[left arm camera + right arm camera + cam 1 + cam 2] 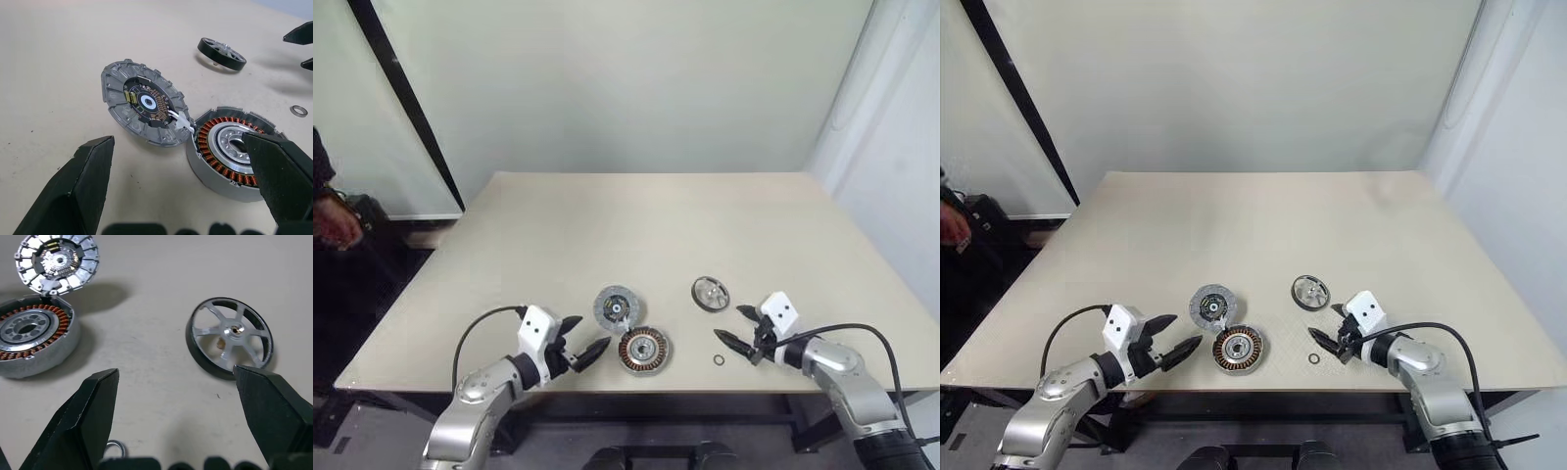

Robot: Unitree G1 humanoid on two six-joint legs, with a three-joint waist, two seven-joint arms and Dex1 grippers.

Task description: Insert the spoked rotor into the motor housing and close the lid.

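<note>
Both arms reach low over the table, left gripper (579, 342) and right gripper (736, 326) spread, angled inward

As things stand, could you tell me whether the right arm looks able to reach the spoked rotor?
Probably yes. The right gripper is open and empty, the spoked rotor lies just ahead of it on bare table, and nothing stands between them.
</note>
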